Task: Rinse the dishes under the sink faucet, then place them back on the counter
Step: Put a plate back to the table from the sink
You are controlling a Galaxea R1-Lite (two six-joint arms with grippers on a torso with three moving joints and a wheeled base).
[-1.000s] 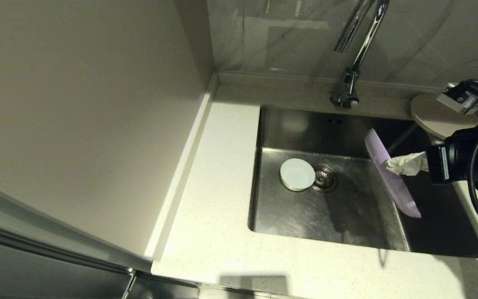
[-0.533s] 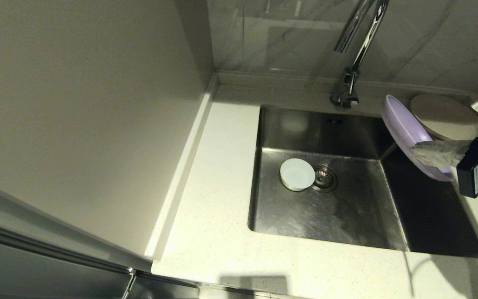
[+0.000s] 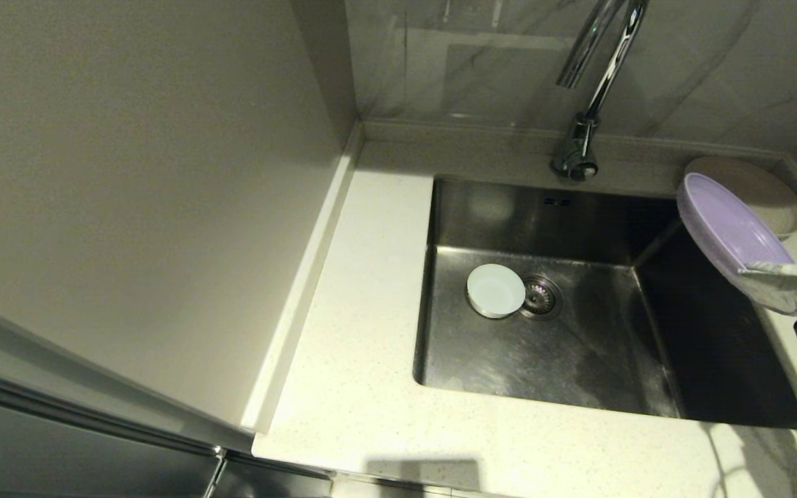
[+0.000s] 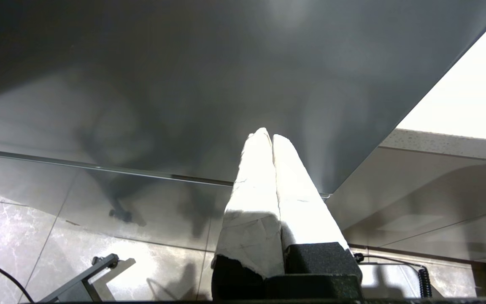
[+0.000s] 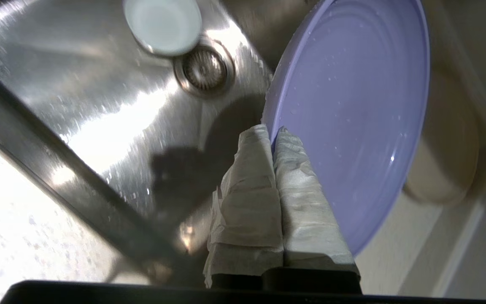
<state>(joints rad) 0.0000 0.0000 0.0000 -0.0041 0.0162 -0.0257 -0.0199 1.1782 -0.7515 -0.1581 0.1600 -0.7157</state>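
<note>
My right gripper (image 3: pixel 751 270) (image 5: pixel 271 131) is shut on the rim of the wet lavender plate (image 3: pixel 724 225) (image 5: pixel 352 105), which it holds tilted above the sink's right edge. Behind the lavender plate, the beige plate (image 3: pixel 765 187) (image 5: pixel 445 169) lies on the counter (image 3: pixel 364 360) in the back right corner. A small white bowl (image 3: pixel 495 290) (image 5: pixel 163 23) rests on the floor of the steel sink (image 3: pixel 599 360) beside the round drain (image 3: pixel 542 296). The chrome faucet (image 3: pixel 589 90) stands behind the sink. In front of the dark panel left of the counter, my left gripper (image 4: pixel 267 136) is parked and shut on nothing.
A plain wall panel (image 3: pixel 142 173) rises along the counter's left side, and a raised back edge (image 3: pixel 454 131) runs behind the sink. Off-white counter lies left of the sink and in front of it.
My right gripper has carried the lavender plate to the right, toward the beige plate. The plate has turned from edge-on to a steep tilt. The bowl stayed put.
</note>
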